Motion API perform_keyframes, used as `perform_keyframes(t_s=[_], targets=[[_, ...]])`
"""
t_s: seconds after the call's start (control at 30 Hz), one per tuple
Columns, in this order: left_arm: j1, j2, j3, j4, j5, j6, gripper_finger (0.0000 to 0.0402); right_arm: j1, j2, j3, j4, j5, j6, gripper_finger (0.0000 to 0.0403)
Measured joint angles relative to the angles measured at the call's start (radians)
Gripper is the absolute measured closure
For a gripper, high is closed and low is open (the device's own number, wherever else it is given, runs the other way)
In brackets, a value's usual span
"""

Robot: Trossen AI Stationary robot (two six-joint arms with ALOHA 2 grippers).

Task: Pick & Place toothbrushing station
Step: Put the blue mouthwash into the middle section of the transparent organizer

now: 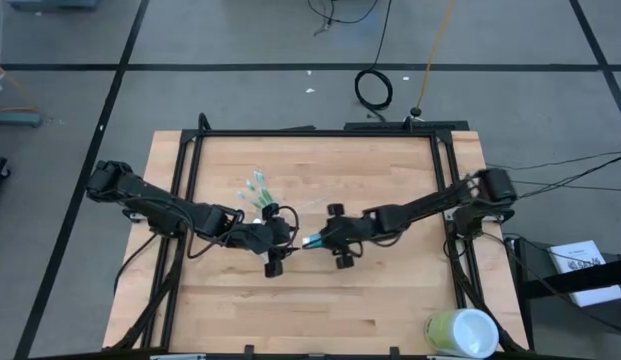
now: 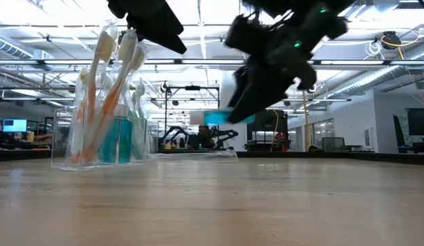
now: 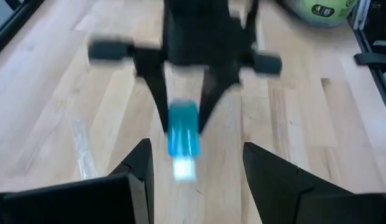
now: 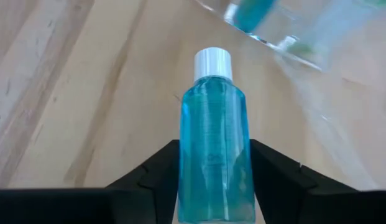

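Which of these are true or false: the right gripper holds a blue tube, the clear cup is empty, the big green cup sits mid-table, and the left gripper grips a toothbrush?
1. The right gripper holds a small blue white-capped tube. True.
2. The small clear plastic cup is empty. False: toothbrushes and something blue stand in it.
3. The large pale green-and-white cup sits mid-table. False: it lies at the table's near right corner.
4. The left gripper grips a toothbrush. False: its fingers stand apart with nothing between them.
5. The tube is off the wooden table. True, as the low view shows.
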Motion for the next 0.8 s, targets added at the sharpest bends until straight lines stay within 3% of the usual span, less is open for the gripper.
perform_keyframes(t_s=[0.13, 0.23, 0.4, 0.5, 0.8], targets=[[0.0, 0.0, 0.0, -0.001, 0.0, 0.044, 0.0233, 0.0, -0.131, -0.117, 0.029, 0.042, 0.049, 0.0237], [0.0, 0.0, 0.0, 0.0, -0.001, 0.124, 0.0234, 0.001, -0.224, -0.224, 0.177, 0.039, 0.076, 0.0242], [-0.005, 0.03, -0.001, 0.024, -0.029, 0.369, 0.0234, 0.002, -0.335, -0.397, 0.563, -0.1, 0.133, 0.024], [-0.005, 0.065, -0.001, 0.105, -0.08, 0.509, 0.0234, 0.003, -0.346, -0.448, 0.709, -0.143, 0.159, 0.0239], [-0.004, 0.14, -0.001, 0.303, -0.161, 0.734, 0.0234, 0.003, -0.347, -0.457, 0.726, -0.168, 0.181, 0.0238]])
